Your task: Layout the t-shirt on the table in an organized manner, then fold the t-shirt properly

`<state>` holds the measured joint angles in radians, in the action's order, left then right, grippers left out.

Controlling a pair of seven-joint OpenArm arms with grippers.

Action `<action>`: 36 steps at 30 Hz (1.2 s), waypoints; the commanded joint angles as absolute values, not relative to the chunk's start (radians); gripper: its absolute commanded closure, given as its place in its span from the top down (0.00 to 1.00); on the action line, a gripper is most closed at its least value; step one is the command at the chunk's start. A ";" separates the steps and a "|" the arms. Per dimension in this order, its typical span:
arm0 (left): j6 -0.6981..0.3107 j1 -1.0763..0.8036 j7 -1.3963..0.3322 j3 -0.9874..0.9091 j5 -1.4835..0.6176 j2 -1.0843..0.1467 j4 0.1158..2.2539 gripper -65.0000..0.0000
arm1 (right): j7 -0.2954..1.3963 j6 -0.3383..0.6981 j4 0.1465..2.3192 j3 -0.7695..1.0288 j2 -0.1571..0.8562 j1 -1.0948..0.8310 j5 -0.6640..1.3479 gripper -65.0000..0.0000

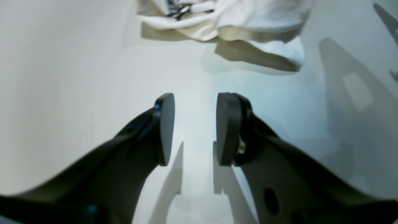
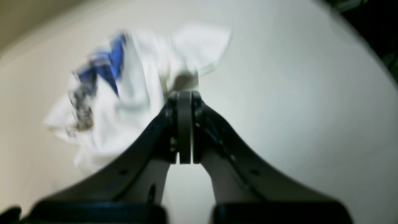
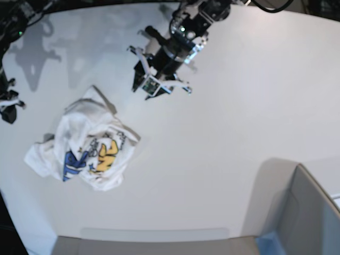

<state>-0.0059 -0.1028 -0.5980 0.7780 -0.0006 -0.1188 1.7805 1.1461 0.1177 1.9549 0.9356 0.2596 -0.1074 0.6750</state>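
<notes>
t-shirt (image 3: pixel 85 143): white, print in blue and yellow lettering with dark outlines
table (image 3: pixel 239 95): plain white, smooth, no pattern
left gripper (image 1: pixel 195 129): black arms, dark grey pads
right gripper (image 2: pixel 184 124): black, grey pads
box (image 3: pixel 308 218): grey, blue corner

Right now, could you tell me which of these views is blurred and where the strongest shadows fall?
Right wrist view: the t-shirt is smeared and soft, as is the table edge; the shut right gripper is fairly crisp. Left wrist view: the open left gripper casts hard shadows on the table, and the shirt is sharper. Base view: sharp, with arm shadows at upper left.
</notes>
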 commanded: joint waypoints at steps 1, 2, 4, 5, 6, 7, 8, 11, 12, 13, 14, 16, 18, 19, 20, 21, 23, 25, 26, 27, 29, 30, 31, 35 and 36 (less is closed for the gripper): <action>-0.002 -0.081 -0.559 0.779 0.004 -0.087 1.801 0.36 | 1.145 0.147 1.966 0.940 0.283 -0.091 0.694 0.00; -0.002 -0.076 -0.564 0.779 0.004 -0.076 1.802 0.36 | 1.181 0.165 1.956 0.941 0.282 -0.093 0.697 0.00; -0.002 -0.053 -0.565 0.783 0.004 -0.067 1.802 0.38 | 1.236 0.183 1.928 0.946 0.268 -0.094 0.707 0.07; -0.002 -0.035 -0.565 0.786 0.004 -0.065 1.799 0.40 | 1.260 0.189 1.916 0.951 0.257 -0.094 0.714 0.13; -0.002 -0.019 -0.567 0.788 0.002 -0.059 1.793 0.43 | 1.277 0.189 1.910 0.958 0.251 -0.096 0.714 0.19; -0.002 -0.002 -0.567 0.788 0.002 -0.051 1.776 0.45 | 1.291 0.193 1.905 0.972 0.245 -0.105 0.714 0.24; -0.002 0.013 -0.567 0.783 0.002 -0.039 1.755 0.48 | 1.296 0.194 1.903 0.978 0.239 -0.120 0.716 0.29; -0.002 0.067 -0.567 0.776 0.002 0.008 1.664 0.51 | 1.294 0.194 1.905 0.975 0.228 -0.159 0.716 0.34; -0.002 0.090 -0.567 0.776 0.002 0.019 1.636 0.51 | 1.294 0.199 1.905 0.972 0.225 -0.162 0.719 0.34; -0.002 0.110 -0.567 0.776 0.002 0.030 1.615 0.51 | 1.293 0.214 1.903 0.960 0.223 -0.163 0.728 0.34; -0.002 0.120 -0.567 0.776 0.002 0.035 1.610 0.51 | 1.293 0.234 1.902 0.946 0.223 -0.165 0.742 0.34; 0.005 0.124 -0.567 0.776 0.002 0.035 1.615 0.51 | 1.293 0.263 1.902 0.923 0.202 -0.159 0.780 0.34; 0.025 0.122 -0.568 0.776 0.002 0.031 1.638 0.51 | 1.293 0.266 1.899 0.903 0.177 -0.131 0.808 0.34; 0.027 0.111 -0.568 0.773 0.002 0.028 1.647 0.51 | 1.293 0.266 1.888 0.895 0.160 -0.113 0.809 0.34; 0.027 0.088 -0.568 0.763 0.005 0.016 1.659 0.51 | 1.291 0.266 1.860 0.891 0.139 -0.088 0.808 0.34; 0.027 0.070 -0.575 0.753 0.005 0.007 1.673 0.51 | 1.291 0.266 1.830 0.891 0.125 -0.064 0.808 0.34; 0.027 0.044 -0.598 0.736 0.005 -0.010 1.709 0.51 | 1.288 0.265 1.741 0.892 0.105 -0.025 0.808 0.34; 0.027 0.033 -0.625 0.720 0.005 -0.033 1.736 0.51 | 1.248 0.265 1.664 0.885 0.094 -0.010 0.808 0.34; 0.027 0.033 -0.636 0.716 0.005 -0.045 1.750 0.51 | 1.222 0.263 1.626 0.877 0.085 -0.008 0.808 0.34; 0.027 0.033 -0.647 0.716 0.005 -0.059 1.758 0.51 | 1.194 0.263 1.596 0.858 0.077 -0.007 0.808 0.34; 0.027 0.033 -0.664 0.716 0.005 -0.090 1.767 0.51 | 1.144 0.262 1.563 0.822 0.074 -0.010 0.808 0.34; 0.027 0.033 -0.668 0.716 0.005 -0.102 1.768 0.51 | 1.121 0.262 1.550 0.806 0.073 -0.013 0.808 0.34; 0.027 0.031 -0.670 0.716 0.005 -0.110 1.770 0.51 | 1.107 0.262 1.538 0.797 0.071 -0.015 0.808 0.34; 0.027 0.012 -0.670 0.714 0.005 -0.124 1.770 0.51 | 1.093 0.262 1.486 0.788 0.064 0.005 0.808 0.34; 0.027 0.012 -0.670 0.714 0.005 -0.124 1.770 0.51 | 1.093 0.262 1.475 0.788 0.064 0.022 0.806 0.34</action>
<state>0.0288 -0.0040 -0.7033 0.7151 0.0002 -0.1349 1.7508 1.1107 0.2543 1.4551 0.7891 0.0517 -0.0032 0.7803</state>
